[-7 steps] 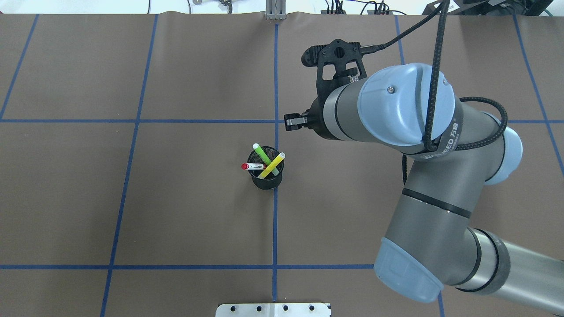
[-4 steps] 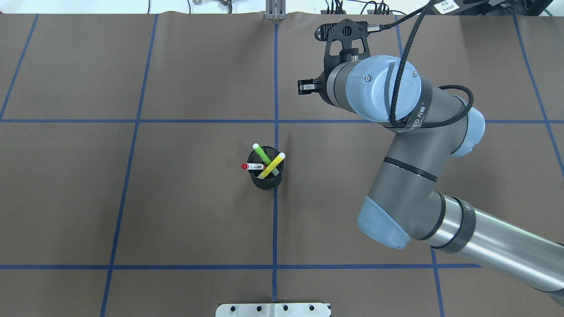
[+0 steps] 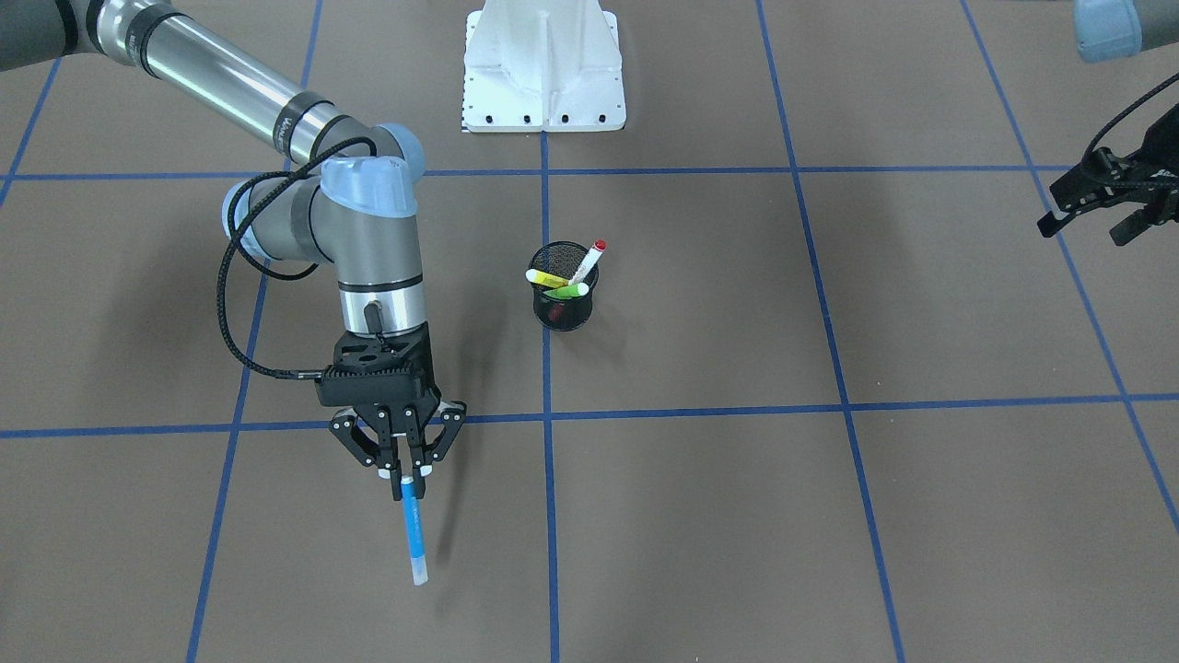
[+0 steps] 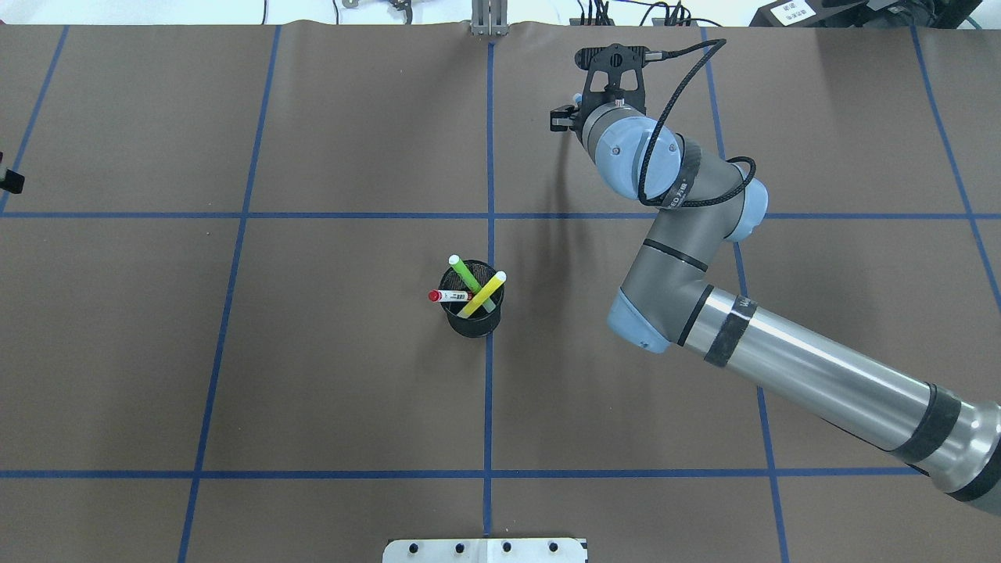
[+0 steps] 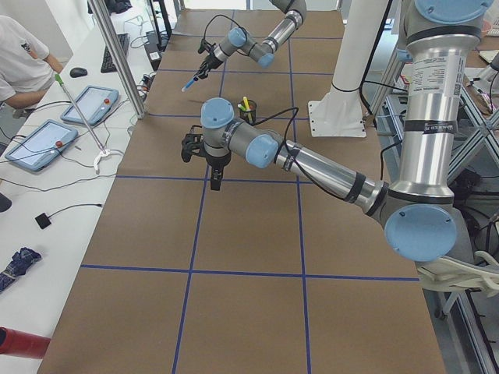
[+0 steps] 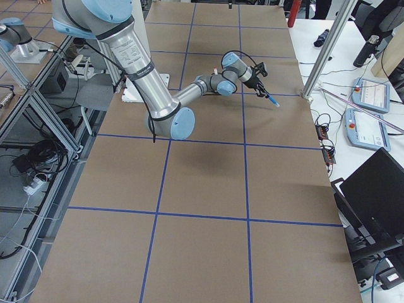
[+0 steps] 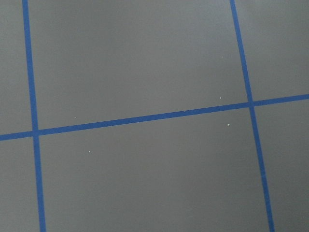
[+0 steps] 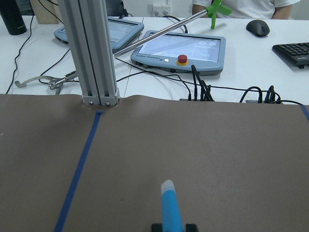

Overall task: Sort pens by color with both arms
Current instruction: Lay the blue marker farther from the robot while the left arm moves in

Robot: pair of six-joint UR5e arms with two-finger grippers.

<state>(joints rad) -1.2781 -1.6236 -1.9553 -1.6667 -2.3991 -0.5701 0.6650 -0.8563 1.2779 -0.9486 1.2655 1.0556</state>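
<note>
R arm (image 4: 782, 360) reaches across to the far, operators' side of the surface (image 4: 313, 375). R tool (image 3: 402, 471) is clamped on the blue pen (image 3: 414, 532), which sticks out past the fingertips, tilted down, pale tip toward the far edge. Can't tell if the tip touches the surface. R wrist view shows that edge close ahead, w/ an aluminium post (image 8: 94, 53) standing at it to the left and teach pendants (image 8: 181, 48) on the white desk beyond.

Wide bare room btwn R tool and the mesh cup (image 4: 471, 320), which sits mid-surface, touching the centre tape line (image 4: 488, 407). In the cup: green pen (image 4: 465, 274), red pen (image 4: 447, 295), yellow pen (image 4: 483, 295), all leaning, tops above the rim.

L tool (image 3: 1089, 228) hangs over the surface's left end, well apart from the cup, fingers spread.

Overhead view hides the blue pen under the R wrist and catches only a sliver of L tool at the frame edge. Front view shows pen and both tools. L wrist cam gives only bare surface and tape lines.
</note>
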